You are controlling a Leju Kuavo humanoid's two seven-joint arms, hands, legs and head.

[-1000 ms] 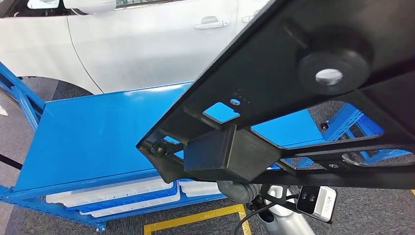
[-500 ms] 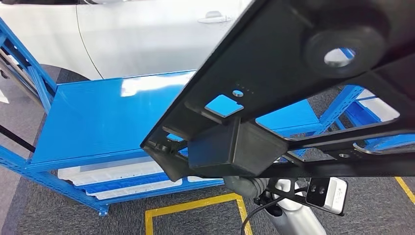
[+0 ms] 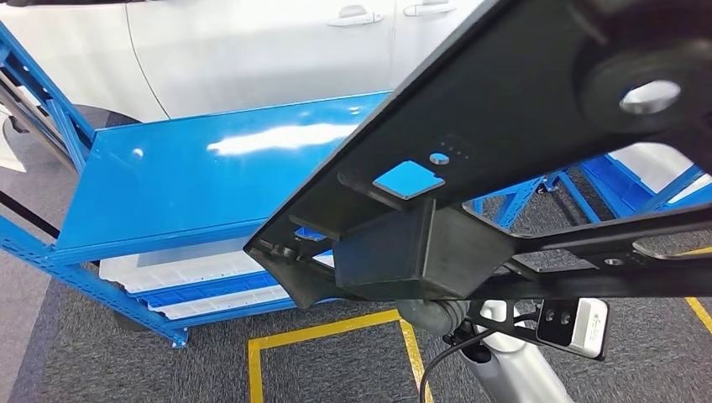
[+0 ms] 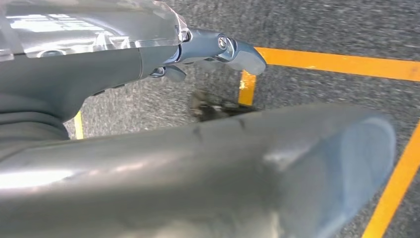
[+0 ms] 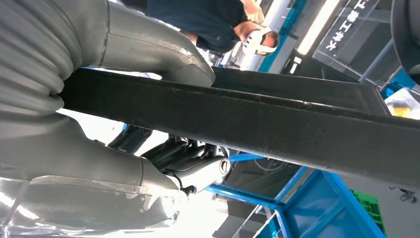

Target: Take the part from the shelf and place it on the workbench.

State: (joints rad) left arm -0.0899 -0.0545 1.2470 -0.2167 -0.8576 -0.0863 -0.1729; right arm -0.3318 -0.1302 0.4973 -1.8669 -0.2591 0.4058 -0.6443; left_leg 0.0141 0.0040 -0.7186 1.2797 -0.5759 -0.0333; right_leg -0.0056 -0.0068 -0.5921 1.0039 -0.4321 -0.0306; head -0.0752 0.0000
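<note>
One large black part (image 3: 537, 151) fills head view from 12 to 4 o'clock, carried high, off blue shelf (image 3: 210, 185). Right hand (image 5: 99, 99) grips part's bar between thumb and fingers. Left hand (image 4: 213, 49) hangs over carpeted floor (image 4: 322, 29), holding nothing, fingers apart.

Risk: single-hand hold on long, wide part; turning could swing far end into shelf upright at 3 o'clock or white car (image 3: 252, 50) at 11 o'clock. Part blocks forward view. Desk not seen. Person (image 5: 218, 20) stands near.
</note>
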